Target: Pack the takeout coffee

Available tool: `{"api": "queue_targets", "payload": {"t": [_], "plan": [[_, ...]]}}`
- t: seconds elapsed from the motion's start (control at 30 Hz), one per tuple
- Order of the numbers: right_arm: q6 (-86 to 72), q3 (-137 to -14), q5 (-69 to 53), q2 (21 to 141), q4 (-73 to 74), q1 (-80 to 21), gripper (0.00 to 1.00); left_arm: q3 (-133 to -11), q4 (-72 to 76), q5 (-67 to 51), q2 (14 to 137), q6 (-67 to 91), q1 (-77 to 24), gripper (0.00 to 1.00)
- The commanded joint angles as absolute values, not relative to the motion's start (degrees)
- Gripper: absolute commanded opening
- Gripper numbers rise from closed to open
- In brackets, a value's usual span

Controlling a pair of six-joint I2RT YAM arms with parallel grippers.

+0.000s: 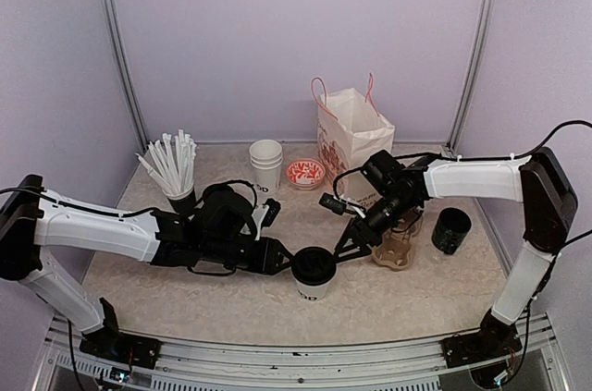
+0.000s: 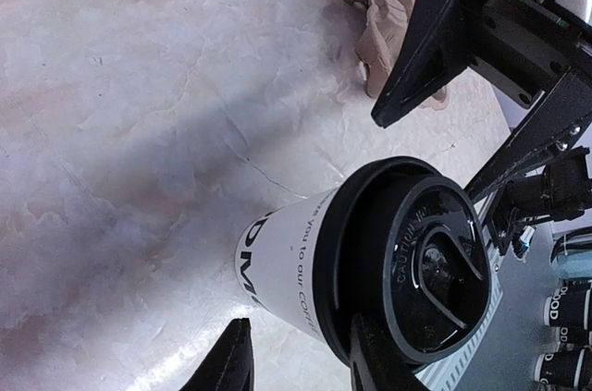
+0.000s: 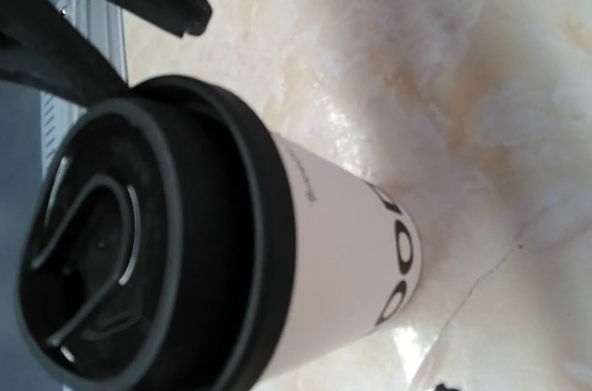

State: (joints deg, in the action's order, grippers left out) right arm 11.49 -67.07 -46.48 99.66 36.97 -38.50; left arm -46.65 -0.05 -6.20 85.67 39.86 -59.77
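One takeout coffee cup [image 1: 314,273], white with black lettering and a round black lid [image 2: 421,262], stands upright near the table's front middle. My left gripper [image 1: 285,260] is at the cup's left side. Its fingers [image 2: 227,363] are apart beside the cup's upper part, and one finger overlaps the lid's rim. My right gripper [image 1: 344,245] hangs just right of the cup, tilted down. Its two fingers [image 2: 421,67] are spread open beside the lid with nothing between them. The cup [image 3: 342,262] fills the right wrist view, where my own fingers barely show.
A brown cardboard cup carrier [image 1: 398,249] lies right of the cup, with a black pot [image 1: 450,229] beyond it. At the back are a white paper bag [image 1: 351,137], a red-patterned bowl [image 1: 305,172], stacked white cups [image 1: 265,164] and a cup of white straws [image 1: 174,169].
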Motion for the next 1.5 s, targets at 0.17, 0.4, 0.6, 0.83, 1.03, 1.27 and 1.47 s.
{"api": "queue_targets", "payload": {"t": [0.17,0.4,0.6,0.83,1.03,1.27,1.47], "plan": [[9.9,-67.4,-38.6,105.9,37.3,-39.0,0.62,-48.2,-4.2,-7.5,91.3,39.2,-60.2,0.35],[10.4,-66.7,-36.1,105.1,37.0,-40.4,0.59,-47.7,-6.2,-6.1,90.2,38.9,-60.2,0.34],[13.3,-70.1,-41.0,98.4,38.9,-40.3,0.69,-50.4,-6.4,-2.5,85.8,35.8,-60.4,0.4],[19.7,-75.0,-40.6,93.8,43.4,-39.8,0.82,-61.7,-12.9,1.8,82.7,28.9,-60.4,0.46],[33.1,-75.5,-40.1,88.7,45.4,-41.6,0.88,-70.8,-19.1,10.8,80.4,18.1,-60.3,0.52],[42.2,-80.2,-32.8,90.9,49.7,-47.9,0.94,-73.7,-12.3,22.0,74.7,11.6,-57.0,0.81],[42.1,-82.3,-29.1,95.5,50.2,-52.2,0.99,-70.7,-3.7,23.1,71.1,15.7,-53.8,0.86]]}}
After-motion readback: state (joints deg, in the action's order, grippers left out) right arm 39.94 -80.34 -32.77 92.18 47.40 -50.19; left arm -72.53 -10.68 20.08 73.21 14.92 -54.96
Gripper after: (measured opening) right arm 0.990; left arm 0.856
